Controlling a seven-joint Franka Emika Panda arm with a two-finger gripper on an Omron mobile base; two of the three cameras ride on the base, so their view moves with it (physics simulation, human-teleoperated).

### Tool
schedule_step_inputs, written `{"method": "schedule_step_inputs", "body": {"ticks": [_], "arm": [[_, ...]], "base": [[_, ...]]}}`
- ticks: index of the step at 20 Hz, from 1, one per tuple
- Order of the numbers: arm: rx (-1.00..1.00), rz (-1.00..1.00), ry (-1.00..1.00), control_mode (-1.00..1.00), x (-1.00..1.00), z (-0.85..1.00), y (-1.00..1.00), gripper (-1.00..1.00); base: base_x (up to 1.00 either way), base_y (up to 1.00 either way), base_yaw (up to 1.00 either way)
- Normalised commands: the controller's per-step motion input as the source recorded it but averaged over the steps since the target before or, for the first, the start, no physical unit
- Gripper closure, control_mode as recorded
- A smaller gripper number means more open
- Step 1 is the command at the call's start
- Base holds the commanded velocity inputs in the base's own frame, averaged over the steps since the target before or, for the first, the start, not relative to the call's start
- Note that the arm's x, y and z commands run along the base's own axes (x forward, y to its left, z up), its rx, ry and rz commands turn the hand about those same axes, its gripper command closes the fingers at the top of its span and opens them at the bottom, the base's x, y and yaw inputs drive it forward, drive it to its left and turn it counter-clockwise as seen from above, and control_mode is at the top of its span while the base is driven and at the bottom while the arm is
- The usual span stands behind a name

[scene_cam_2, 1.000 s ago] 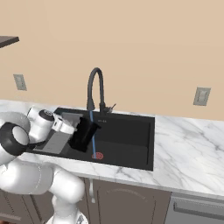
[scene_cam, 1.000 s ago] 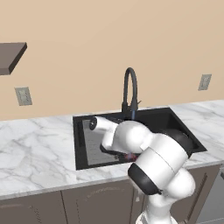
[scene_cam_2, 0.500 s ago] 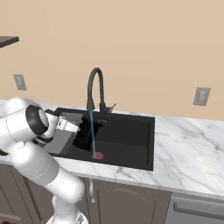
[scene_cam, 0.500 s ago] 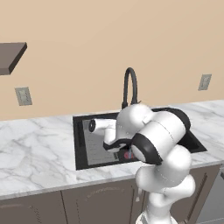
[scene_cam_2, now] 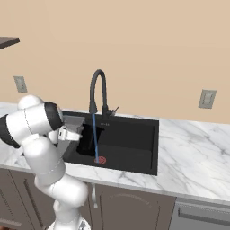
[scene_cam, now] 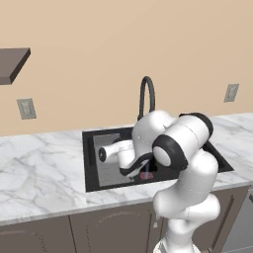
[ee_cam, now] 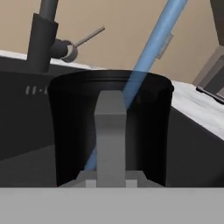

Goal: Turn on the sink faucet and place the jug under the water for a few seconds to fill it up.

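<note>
Tap's already on: the water (scene_cam_2: 95, 137) runs as a thin blue line from the sink faucet (scene_cam_2: 97, 92) spout down to the red drain ring (scene_cam_2: 100, 159). So we're in the fill step, jug (ee_cam: 109, 131) in hand.

The gripper (scene_cam_2: 77, 133) is clamped tight on the jug's handle, its grey fingers dead centre in the hand view. We judge it a firm hold, with the fingertips themselves showing against the jug there.

Where it sits: inside the sink (scene_cam_2: 134, 134), left part of the basin, at abt 11 o'clock from the drain in the right base view. The jug is just beside the stream; in the hand view the blue line crosses the jug's body and seems to pass behind or through it, so we can't tell whether water actually enters the mouth.

Orientation: long axis approx vertical, mouth up, handle toward the gripper, i.e. away from the faucet side.

Next, as we see it: nudge the jug sideways toward 3 o'clock so the rim sits squarely under the stream, keep it upright, hold a few secs. Risk: tilting spills, or bumping the spout.
</note>
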Motion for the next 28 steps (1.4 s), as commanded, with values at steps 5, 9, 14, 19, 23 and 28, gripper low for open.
{"method": "schedule_step_inputs", "body": {"ticks": [5,9,14,19,23,28], "arm": [[-0.02,0.00,-0.20,-1.00,0.00,-0.07,-0.04,1.00],[-0.01,0.00,-0.17,-1.00,0.00,-0.02,-0.06,1.00],[0.00,0.00,-0.12,-1.00,0.00,0.00,-0.07,1.00],[0.00,0.00,-0.06,-1.00,0.00,-0.01,-0.07,1.00],[0.00,0.00,-0.04,-1.00,0.00,-0.04,-0.04,1.00],[0.00,0.00,-0.01,-1.00,0.00,-0.04,-0.02,1.00]], "base": [[0.00,0.00,0.00],[0.00,0.00,0.00],[0.00,0.00,0.00],[0.00,0.00,0.00],[0.00,0.00,0.00],[0.00,0.00,0.00]]}}
